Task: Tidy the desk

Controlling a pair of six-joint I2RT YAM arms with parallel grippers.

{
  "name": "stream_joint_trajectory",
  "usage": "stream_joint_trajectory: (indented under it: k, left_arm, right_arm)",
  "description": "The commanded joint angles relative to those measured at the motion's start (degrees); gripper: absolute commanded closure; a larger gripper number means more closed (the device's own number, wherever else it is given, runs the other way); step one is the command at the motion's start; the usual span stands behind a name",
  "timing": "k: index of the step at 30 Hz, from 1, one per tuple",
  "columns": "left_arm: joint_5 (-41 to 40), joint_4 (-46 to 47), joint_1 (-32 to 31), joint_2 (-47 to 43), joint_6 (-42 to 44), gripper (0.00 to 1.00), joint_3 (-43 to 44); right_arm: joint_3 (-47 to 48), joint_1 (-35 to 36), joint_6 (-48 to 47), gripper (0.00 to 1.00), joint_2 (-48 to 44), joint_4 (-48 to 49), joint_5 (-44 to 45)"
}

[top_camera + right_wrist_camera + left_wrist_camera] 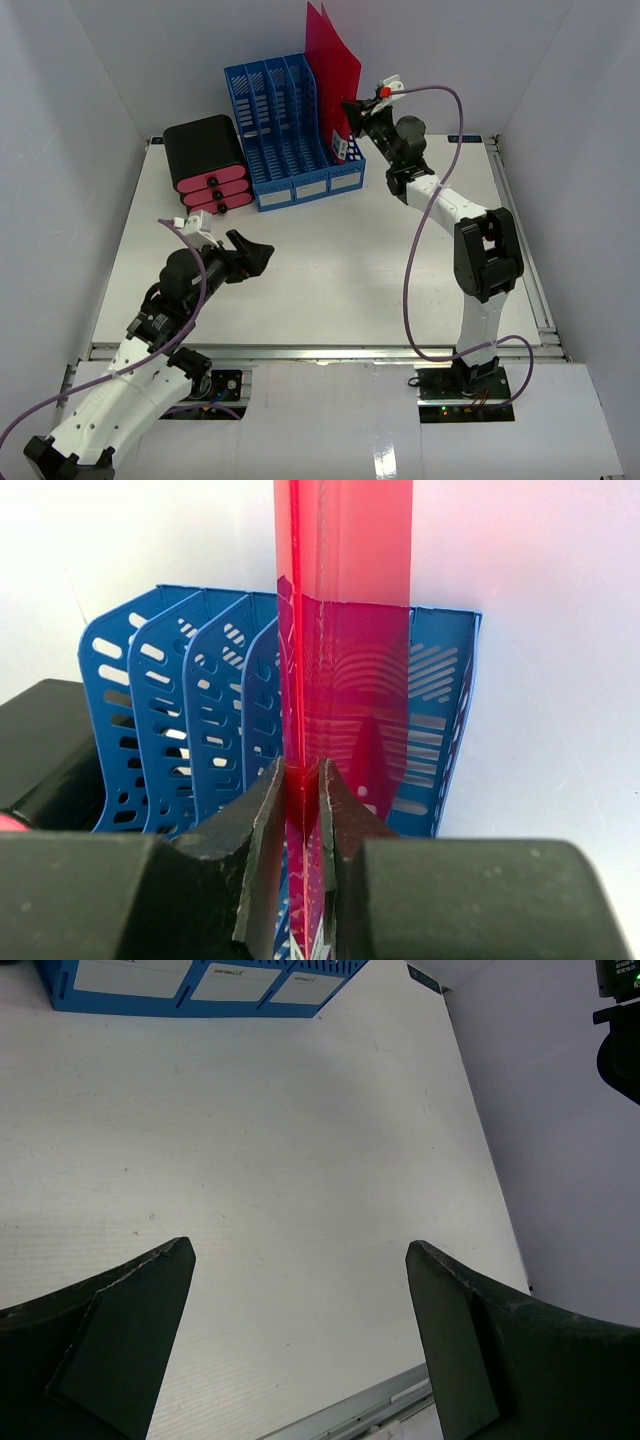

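Observation:
The desk [330,270] is a wide white tabletop with a silver rail along its front edge. A blue file rack [285,130] with several slots stands at the back. My right gripper [352,112] is shut on a translucent red folder [335,70] that stands upright in the rack's rightmost slot. In the right wrist view the folder [340,600] runs up between my fingers [262,825], with the rack [190,730] behind it. My left gripper [255,255] is open and empty, well above the desk's left half; in the left wrist view its fingers [130,1310] frame bare desk [300,1160].
A black drawer unit [207,165] with pink drawer fronts stands left of the rack at the back. White walls close in the desk on the left, back and right. A purple cable [420,250] loops off the right arm.

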Motion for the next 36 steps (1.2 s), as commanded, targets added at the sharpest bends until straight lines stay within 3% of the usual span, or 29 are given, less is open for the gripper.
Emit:
stream_joint_trajectory:
  k: [1, 9, 15, 27, 36]
  left_arm:
    - [0.56, 1.45, 0.23, 0.28, 0.00, 0.02, 1.54]
    - [0.40, 1.38, 0.23, -0.86, -0.10, 0.02, 1.01]
    - [0.68, 1.47, 0.23, -0.40, 0.10, 0.02, 1.42]
    - [1.02, 1.37, 0.23, -1.63, -0.10, 0.02, 1.19]
    - [1.56, 2.20, 0.22, 0.37, -0.01, 0.02, 1.36]
  right_arm:
    - [-3.31, -0.07, -1.44, 0.92, -1.80, 2.09, -2.96]
    - [-5.91, -1.84, -4.19, 0.92, -1.71, 5.78, -7.41]
    - [-6.08, -3.35, -2.38, 0.92, -2.02, 7.97, -12.90]
    - [-6.85, -4.92, 3.48, 0.92, -0.75, 10.41, -15.76]
    - [-5.12, -7.17, 5.24, 0.92, -5.02, 10.53, -20.71]
